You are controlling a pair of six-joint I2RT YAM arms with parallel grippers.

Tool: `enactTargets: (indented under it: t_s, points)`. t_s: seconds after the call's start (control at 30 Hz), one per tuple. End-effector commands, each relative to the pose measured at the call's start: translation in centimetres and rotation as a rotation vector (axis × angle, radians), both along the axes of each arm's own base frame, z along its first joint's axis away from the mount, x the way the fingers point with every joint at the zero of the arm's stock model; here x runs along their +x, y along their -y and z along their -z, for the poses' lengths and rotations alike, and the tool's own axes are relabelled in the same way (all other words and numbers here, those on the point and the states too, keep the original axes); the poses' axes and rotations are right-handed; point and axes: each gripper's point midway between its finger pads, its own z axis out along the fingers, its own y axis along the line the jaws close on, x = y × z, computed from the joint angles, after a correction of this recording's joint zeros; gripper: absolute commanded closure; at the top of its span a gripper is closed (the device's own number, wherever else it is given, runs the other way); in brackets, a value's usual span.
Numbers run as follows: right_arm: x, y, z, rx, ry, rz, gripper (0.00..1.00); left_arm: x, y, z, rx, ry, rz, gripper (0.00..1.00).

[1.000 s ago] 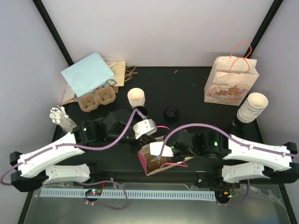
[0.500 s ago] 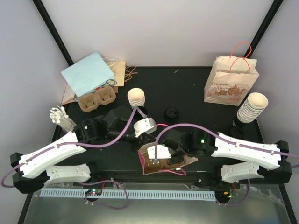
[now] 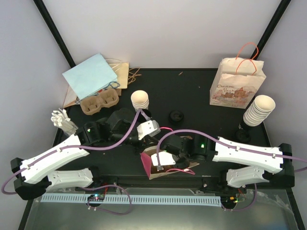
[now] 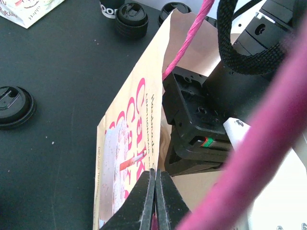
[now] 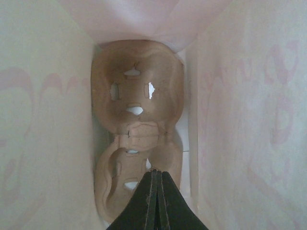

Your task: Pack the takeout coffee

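While clamped tight on the upper lip of the paper bag (image 4: 124, 134) through the left gripper (image 4: 156, 175), holds that mouth open toward the right arm. Stands upright at the near middle of the black table (image 3: 201, 91), pink cake print on the outer wall. Reaches deep inside with the right gripper (image 5: 156, 176), fingers pressed flat together. Shows a two-cup pulp carrier (image 5: 136, 91) at the far end of the bag, lengthwise between the paper walls. Meets the carrier's nearer cup well at the closed tips; cannot tell whether pinching its rim or only touching. Leaves a black coffee lid (image 4: 12, 105) on the table beside the bag, apart from it.
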Motion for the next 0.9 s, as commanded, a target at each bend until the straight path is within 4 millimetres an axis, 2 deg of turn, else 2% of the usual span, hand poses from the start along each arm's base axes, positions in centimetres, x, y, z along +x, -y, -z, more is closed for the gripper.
enactTargets:
  t_s: [0.0, 0.37, 0.87]
  points:
    - [0.1, 0.4, -0.1, -0.005, -0.010, 0.031, 0.99, 0.3, -0.1, -1.0, -0.038, 0.027, -0.003, 0.98]
    - [-0.1, 1.1, 0.7, -0.056, -0.037, 0.103, 0.99, 1.5, -0.2, -0.9, -0.030, 0.024, -0.052, 0.99]
    - [-0.4, 0.9, 3.7, -0.122, -0.101, 0.138, 0.99, 1.1, -0.2, -1.2, -0.048, 0.029, -0.025, 0.98]
